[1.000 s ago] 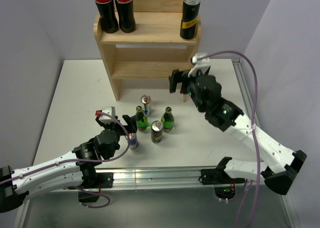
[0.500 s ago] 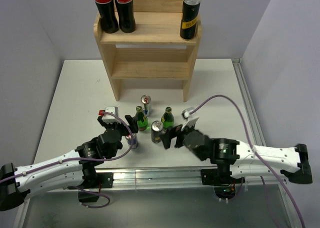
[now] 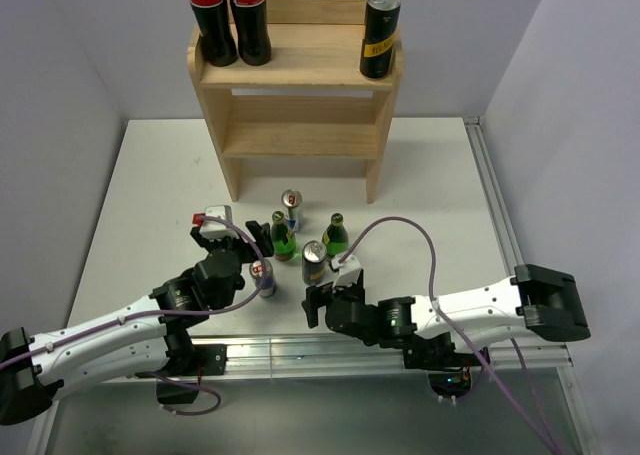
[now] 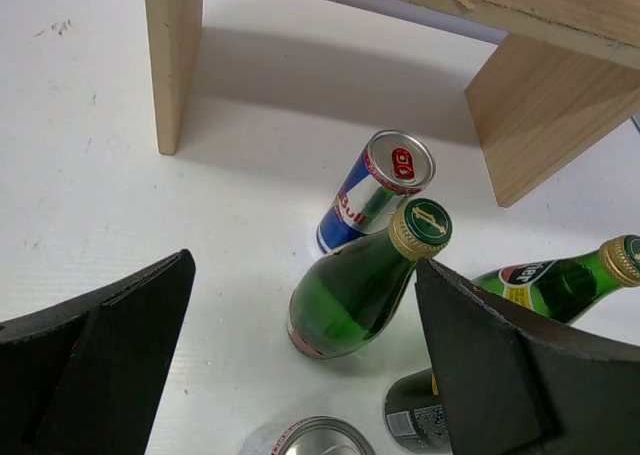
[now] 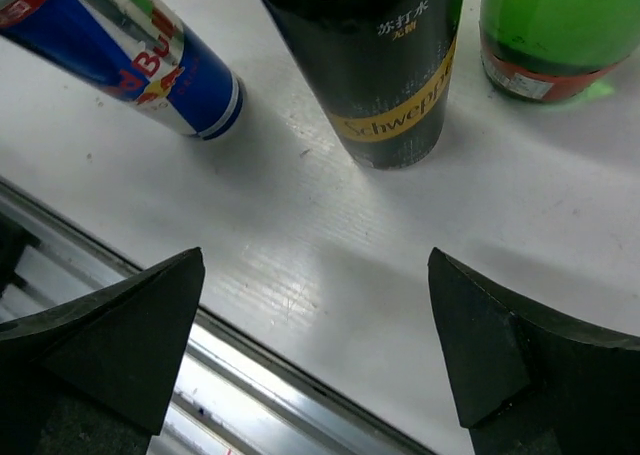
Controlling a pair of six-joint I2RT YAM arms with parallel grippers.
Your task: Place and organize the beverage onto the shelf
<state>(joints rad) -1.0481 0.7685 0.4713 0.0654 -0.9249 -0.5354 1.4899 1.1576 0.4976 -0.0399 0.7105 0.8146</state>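
Your shelf [image 3: 300, 85] stands at the far side of the table [image 3: 440, 195]. Its top tier holds two cola bottles [image 3: 228, 15] on the left and a black can [image 3: 379, 35] on the right.

Five drinks stand clustered on the table in front of it:
- a far Red Bull can [image 3: 291, 208]
- a near Red Bull can [image 3: 263, 277]
- a left green bottle [image 3: 283, 237]
- a right green bottle [image 3: 335, 237]
- a Schweppes can [image 3: 314, 263]

Your left gripper [image 4: 305, 265] is spread wide, higher than the near Red Bull can, not touching it. Your right gripper [image 5: 315, 260] is spread wide too, holding nothing, just short of the Schweppes can.
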